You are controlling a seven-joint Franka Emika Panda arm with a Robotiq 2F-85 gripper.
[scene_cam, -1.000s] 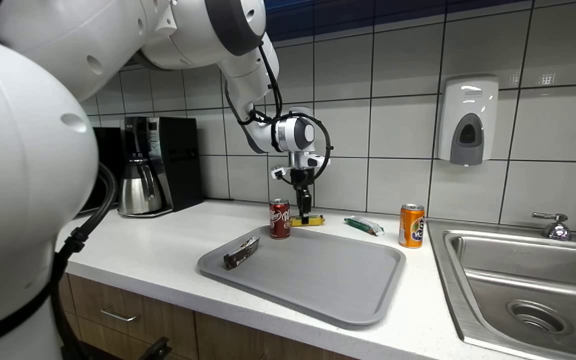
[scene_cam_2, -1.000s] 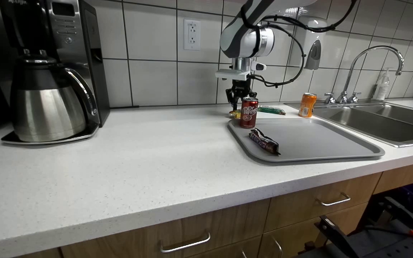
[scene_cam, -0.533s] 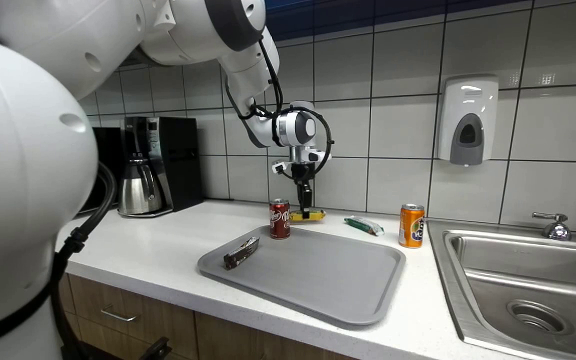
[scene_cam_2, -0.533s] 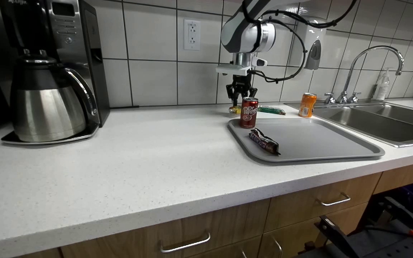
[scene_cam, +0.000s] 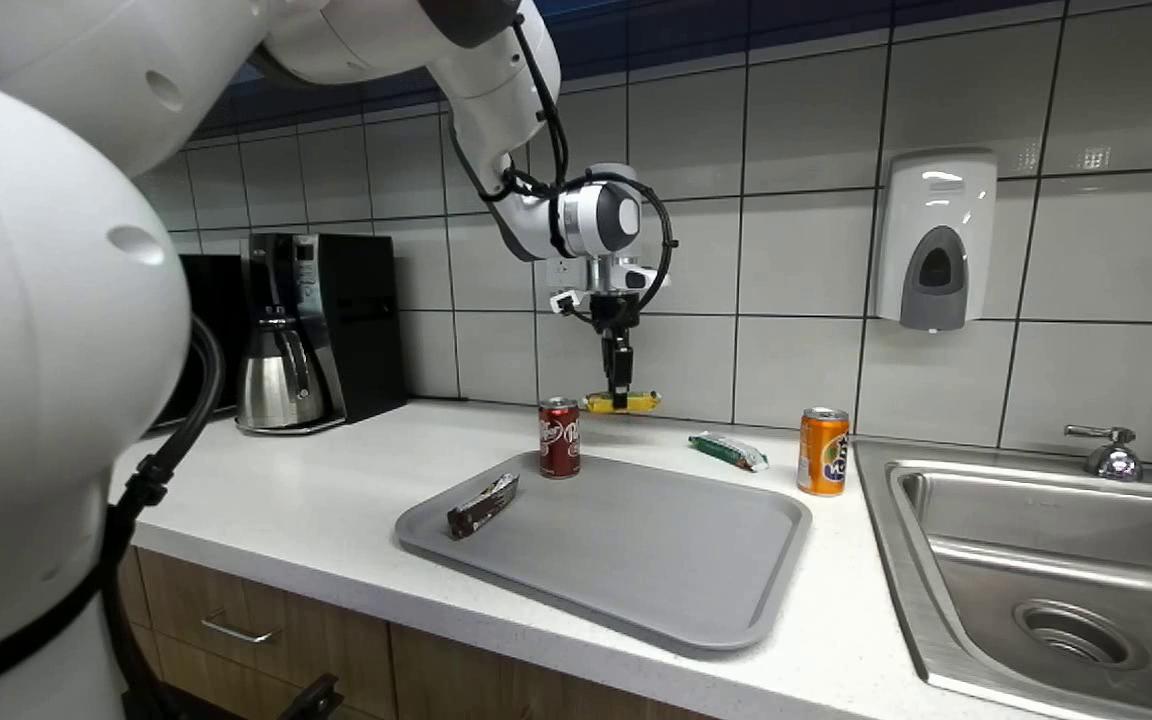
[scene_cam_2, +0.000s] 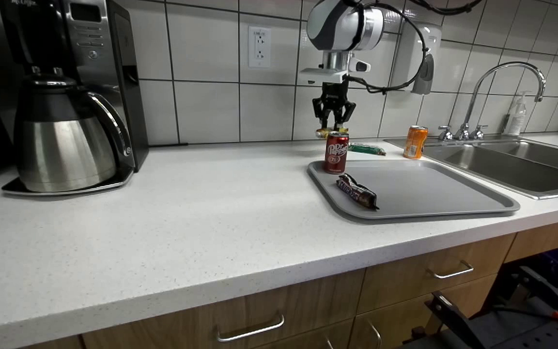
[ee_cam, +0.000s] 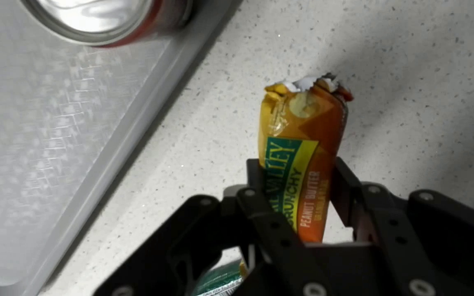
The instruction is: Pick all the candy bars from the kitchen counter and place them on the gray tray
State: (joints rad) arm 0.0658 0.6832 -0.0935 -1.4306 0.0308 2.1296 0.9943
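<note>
The gripper points straight down, its fingers pressed against both sides of the yellow Nature Valley Crunchy bar, with the words Peanut Butter readable along it. The bar hangs roughly level in the air over the white kitchen counter, just beyond the edge of the gray tray. Near it, a Dr Pepper can stands upright on the tray, right at a corner, and at that same end the dark brown candy bar lies on the tray. Over toward the steel sink, I see the green candy bar flat on the counter near the tiled wall, outside the tray, and an orange Fanta can stands between it and the sink.
</note>
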